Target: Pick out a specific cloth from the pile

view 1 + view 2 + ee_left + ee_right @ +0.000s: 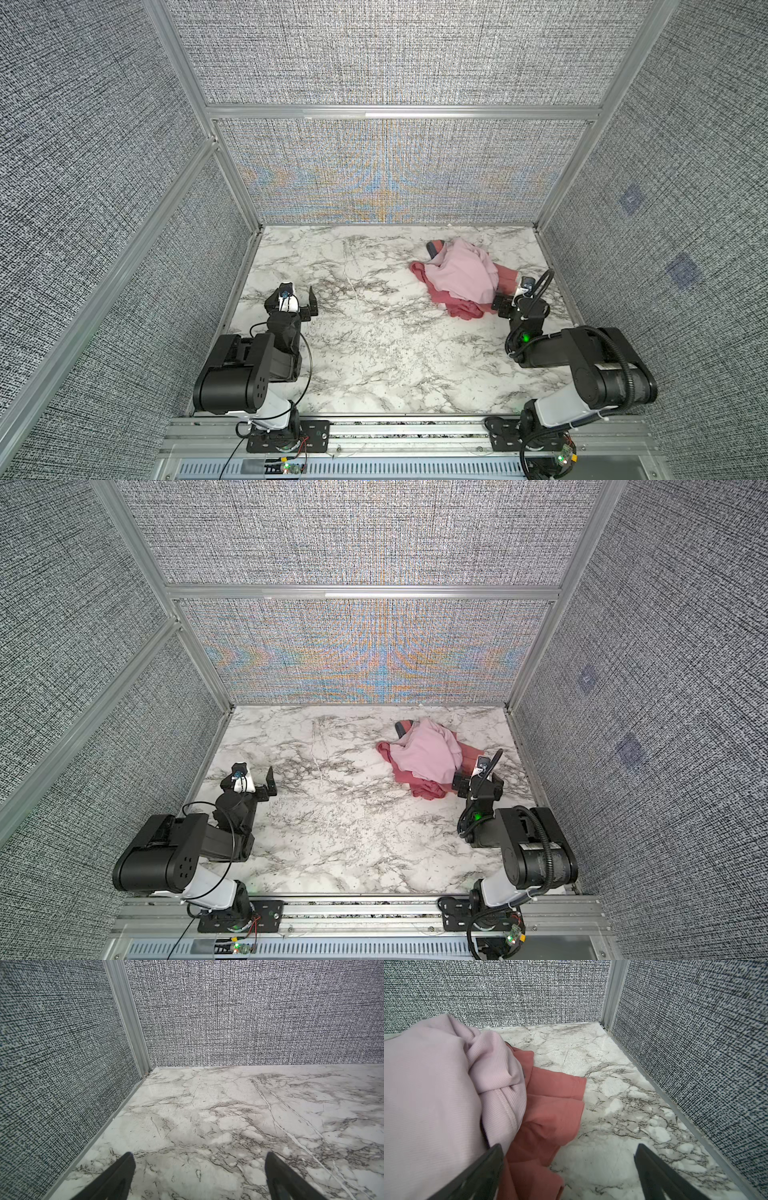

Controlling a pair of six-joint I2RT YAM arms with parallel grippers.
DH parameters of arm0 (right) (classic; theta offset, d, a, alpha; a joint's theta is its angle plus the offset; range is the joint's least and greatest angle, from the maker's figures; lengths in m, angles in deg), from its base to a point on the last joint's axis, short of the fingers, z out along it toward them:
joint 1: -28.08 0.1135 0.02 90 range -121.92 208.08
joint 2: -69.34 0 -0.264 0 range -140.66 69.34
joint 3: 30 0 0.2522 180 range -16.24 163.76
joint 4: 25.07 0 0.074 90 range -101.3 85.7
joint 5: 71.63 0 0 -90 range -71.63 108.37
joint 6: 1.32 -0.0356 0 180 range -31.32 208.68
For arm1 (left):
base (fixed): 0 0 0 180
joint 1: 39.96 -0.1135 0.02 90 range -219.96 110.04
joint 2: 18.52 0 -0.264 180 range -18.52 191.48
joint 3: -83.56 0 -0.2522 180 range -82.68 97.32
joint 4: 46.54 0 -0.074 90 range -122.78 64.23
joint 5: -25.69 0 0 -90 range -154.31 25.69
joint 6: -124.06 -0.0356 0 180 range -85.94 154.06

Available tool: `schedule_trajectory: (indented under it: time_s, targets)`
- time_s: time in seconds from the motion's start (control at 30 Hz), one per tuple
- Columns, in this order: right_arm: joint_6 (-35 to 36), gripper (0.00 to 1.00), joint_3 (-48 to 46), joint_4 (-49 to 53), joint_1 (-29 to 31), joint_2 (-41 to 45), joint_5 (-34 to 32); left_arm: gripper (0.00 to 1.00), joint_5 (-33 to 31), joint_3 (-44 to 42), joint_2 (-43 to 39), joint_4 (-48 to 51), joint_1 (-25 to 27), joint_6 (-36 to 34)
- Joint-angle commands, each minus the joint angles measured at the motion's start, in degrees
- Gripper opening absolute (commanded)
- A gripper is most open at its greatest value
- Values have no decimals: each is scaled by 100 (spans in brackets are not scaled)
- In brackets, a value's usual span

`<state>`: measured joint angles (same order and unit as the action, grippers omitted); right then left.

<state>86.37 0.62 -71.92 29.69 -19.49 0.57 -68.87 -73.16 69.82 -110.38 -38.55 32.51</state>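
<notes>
gaping wide and holding nothing, the right gripper (569, 1147) hung low at the near right edge of the pile (459, 270), one finger just beside the pink cloth (436, 1084). the left gripper (199, 1154) was likewise spread and empty over bare bench (207, 1122), well apart from the pile. the red cloth (459, 309) lay under the pink cloth, sticking out on its near and left sides in both top views (426, 789).

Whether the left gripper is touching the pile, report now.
Apart. In both top views the left gripper sits far across the table from the pile; its wrist view shows only bare marble.
</notes>
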Motion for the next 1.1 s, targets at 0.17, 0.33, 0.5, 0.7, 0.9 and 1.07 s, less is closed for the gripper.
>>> schedule_trajectory:
  time_s: [0.17,0.33,0.5,0.7,0.9,1.07]
  targets:
    - [-15,98,53,-50,-74,63,110,97,-259,13,-169,33,-3,59]
    - [-8,91,653,1878,9,1240,-169,81,-75,821,-1748,2673,10,79]
    - [-13,89,1517,3266,265,1995,-271,74,236,1902,-1985,3982,507,413]
    - [-205,86,2595,4789,662,2087,-347,71,310,3285,-1446,5684,1888,480]
    - [-735,81,3052,5737,784,2082,9,68,910,4052,-609,6273,3165,1096]
    - [-1060,75,2968,6352,1017,2185,202,66,1204,4219,-8,5982,3719,1710]
